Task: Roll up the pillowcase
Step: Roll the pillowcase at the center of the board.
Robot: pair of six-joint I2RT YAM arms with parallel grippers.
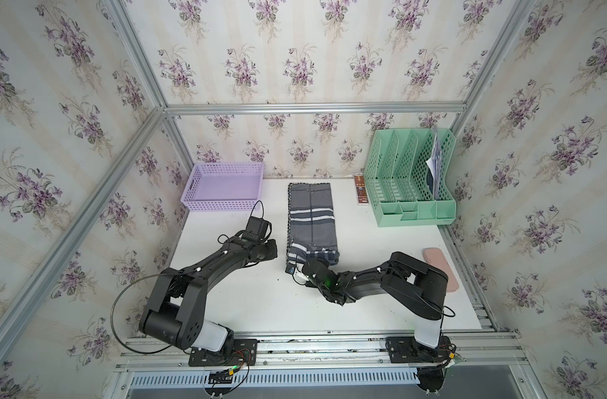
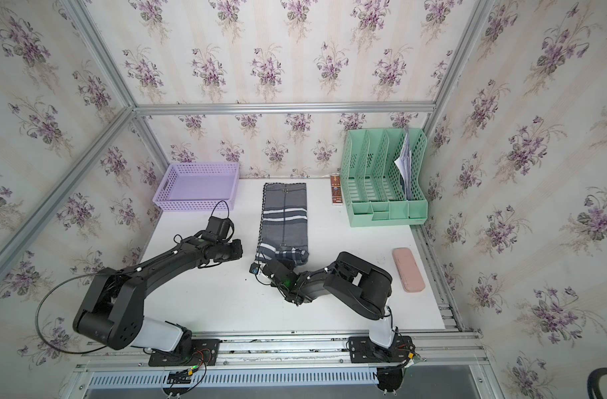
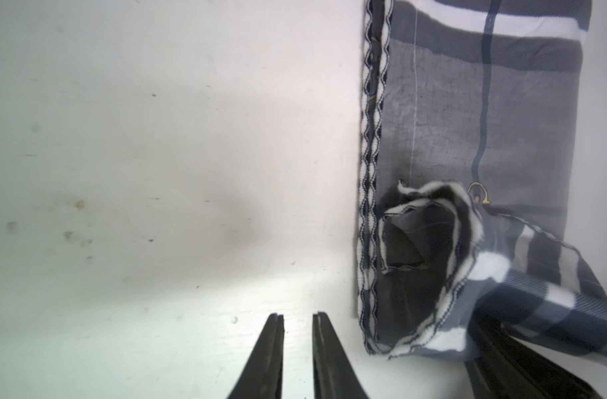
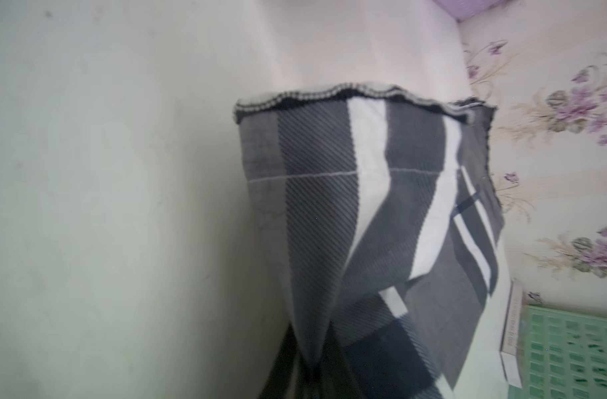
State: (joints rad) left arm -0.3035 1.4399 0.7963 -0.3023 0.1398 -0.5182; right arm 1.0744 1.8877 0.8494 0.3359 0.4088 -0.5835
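Observation:
The pillowcase (image 1: 310, 214) (image 2: 284, 217) lies as a long folded strip of grey plaid down the middle of the white table. Its near end is lifted and bunched into a loose fold (image 3: 433, 259). My right gripper (image 1: 311, 262) (image 4: 315, 373) is shut on that near end, and the cloth (image 4: 381, 207) rises out of the pinch and hides the fingertips. My left gripper (image 1: 276, 250) (image 3: 297, 316) hovers over bare table just left of the strip's near end. Its fingers (image 3: 274, 342) stand a narrow gap apart with nothing between them.
A lilac basket (image 1: 222, 188) stands at the back left. A green file organiser (image 1: 412, 179) with papers sits at the back right, a slim brown box (image 1: 361, 190) beside it. A pink case (image 1: 441, 269) lies near the right edge.

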